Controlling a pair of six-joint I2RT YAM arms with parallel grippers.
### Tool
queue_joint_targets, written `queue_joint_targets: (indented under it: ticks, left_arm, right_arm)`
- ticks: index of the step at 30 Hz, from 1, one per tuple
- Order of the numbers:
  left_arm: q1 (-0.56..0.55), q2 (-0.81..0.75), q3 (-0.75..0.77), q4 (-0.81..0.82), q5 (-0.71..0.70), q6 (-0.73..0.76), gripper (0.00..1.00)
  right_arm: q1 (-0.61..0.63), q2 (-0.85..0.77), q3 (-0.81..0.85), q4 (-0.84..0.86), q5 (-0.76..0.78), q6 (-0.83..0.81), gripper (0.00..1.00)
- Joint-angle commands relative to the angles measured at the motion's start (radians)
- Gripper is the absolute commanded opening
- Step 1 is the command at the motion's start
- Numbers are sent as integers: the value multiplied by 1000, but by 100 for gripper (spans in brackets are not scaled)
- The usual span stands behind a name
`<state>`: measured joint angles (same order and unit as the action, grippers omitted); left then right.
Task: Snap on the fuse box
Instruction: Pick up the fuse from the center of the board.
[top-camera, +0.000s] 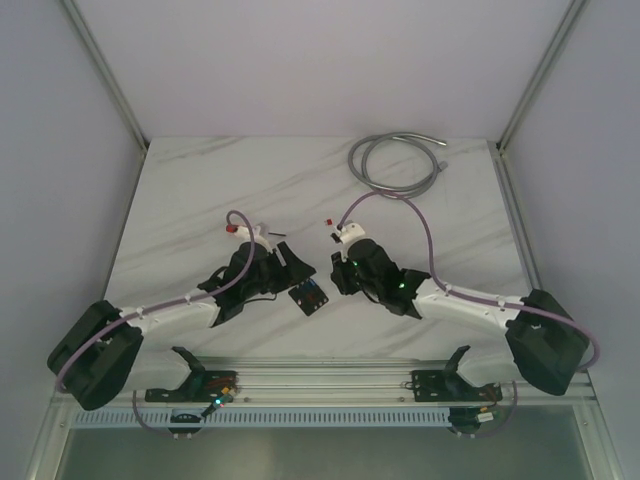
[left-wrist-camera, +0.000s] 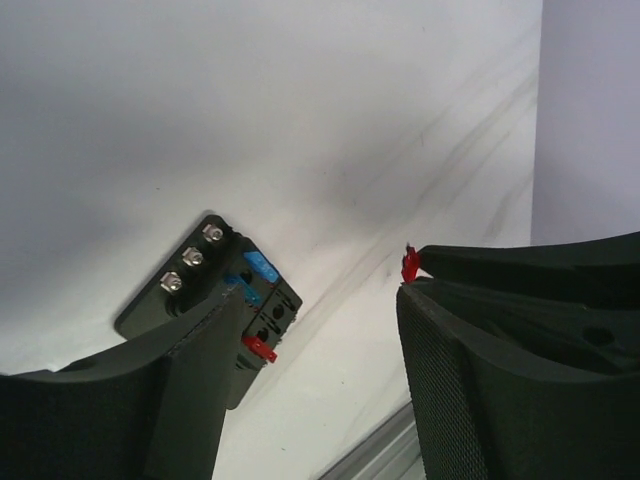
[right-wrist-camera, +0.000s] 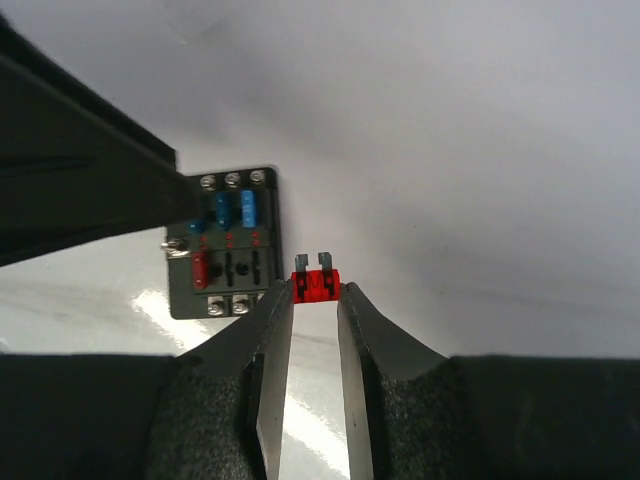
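The fuse box (top-camera: 308, 297) is a small black block lying flat on the white marble table between my two grippers. In the left wrist view the fuse box (left-wrist-camera: 205, 290) shows three screws, blue fuses and one red fuse, partly behind my left finger (left-wrist-camera: 170, 390). My left gripper (left-wrist-camera: 320, 310) is open wide and empty, just beside the box. My right gripper (right-wrist-camera: 317, 292) is shut on a small red fuse (right-wrist-camera: 317, 284), prongs pointing away, held just right of the fuse box (right-wrist-camera: 222, 245). That red fuse also shows in the left wrist view (left-wrist-camera: 409, 265).
A grey coiled cable (top-camera: 398, 165) lies at the back right of the table. A metal rail (top-camera: 330, 385) runs along the near edge. The left arm's dark finger (right-wrist-camera: 80, 190) fills the upper left of the right wrist view.
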<state>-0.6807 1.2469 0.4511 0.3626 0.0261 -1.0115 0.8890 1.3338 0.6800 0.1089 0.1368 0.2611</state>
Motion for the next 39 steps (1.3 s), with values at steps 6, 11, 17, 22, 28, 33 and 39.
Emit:
queue_joint_targets:
  ticks: [6, 11, 17, 22, 28, 33, 39]
  left_arm:
    - [6, 72, 40, 154, 135, -33, 60]
    - [4, 84, 37, 185, 157, -50, 53]
    - [3, 106, 34, 204, 169, -70, 46]
    - [1, 113, 32, 219, 176, -83, 39]
    - [-1, 106, 29, 223, 177, -91, 22]
    - [-3, 95, 24, 226, 180, -101, 6]
    - [-4, 48, 3, 220, 153, -118, 0]
  right_arm:
    - [29, -58, -45, 138, -101, -38, 21]
    - [37, -53, -43, 159, -117, -43, 21]
    - [43, -47, -45, 184, -116, -36, 21]
    - [47, -38, -42, 202, -123, -33, 21]
    - [49, -25, -44, 228, -127, -30, 21]
    - [51, -18, -45, 251, -123, -24, 21]
    - [53, -57, -58, 271, -89, 9, 28]
